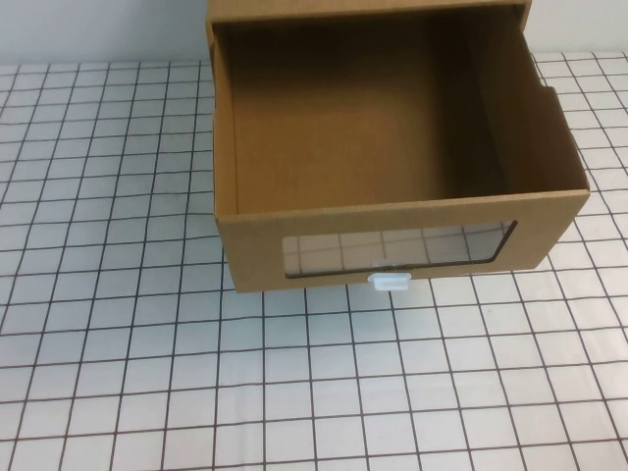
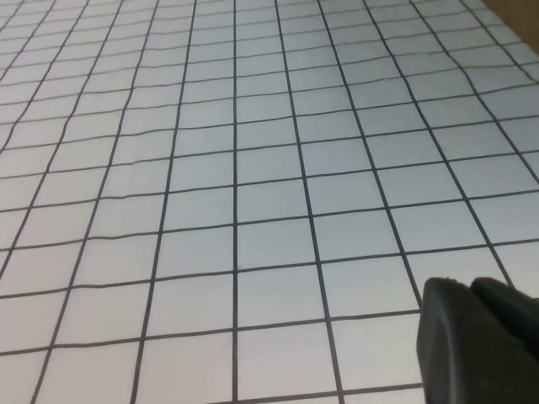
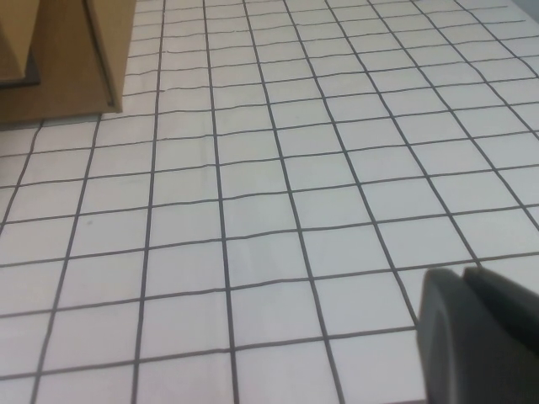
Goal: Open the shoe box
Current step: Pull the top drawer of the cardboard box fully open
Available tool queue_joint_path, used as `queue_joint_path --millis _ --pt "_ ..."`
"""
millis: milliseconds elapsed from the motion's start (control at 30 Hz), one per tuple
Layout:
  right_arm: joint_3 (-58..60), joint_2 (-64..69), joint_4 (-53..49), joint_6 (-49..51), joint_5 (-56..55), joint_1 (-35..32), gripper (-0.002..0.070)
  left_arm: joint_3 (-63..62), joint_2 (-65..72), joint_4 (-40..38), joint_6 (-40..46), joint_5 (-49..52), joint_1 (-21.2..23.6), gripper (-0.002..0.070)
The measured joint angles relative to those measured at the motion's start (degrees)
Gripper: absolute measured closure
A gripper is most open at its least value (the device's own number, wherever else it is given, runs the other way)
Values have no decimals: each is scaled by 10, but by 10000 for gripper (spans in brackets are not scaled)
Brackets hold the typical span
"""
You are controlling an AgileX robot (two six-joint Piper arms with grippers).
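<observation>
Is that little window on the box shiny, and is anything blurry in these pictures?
High view: the window on the shoe box shows pale glare with faint grid lines; the box's inside lies in shadow. Left wrist view: even light, the left tool a dark blur above the table. Right wrist view: likewise, the right tool blurred above the table.

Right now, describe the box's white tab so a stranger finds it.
Find the open brown shoe box on the gridded table; the left gripper and right gripper hover over the table away from it. On its near wall, below the clear window, sits the tab, the only white piece there.
</observation>
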Motion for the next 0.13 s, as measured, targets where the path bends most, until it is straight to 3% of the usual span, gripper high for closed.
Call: queue_joint_path --millis 133 --pt "0 0 0 0 0 0 690 0 0 0 1 0 0 680"
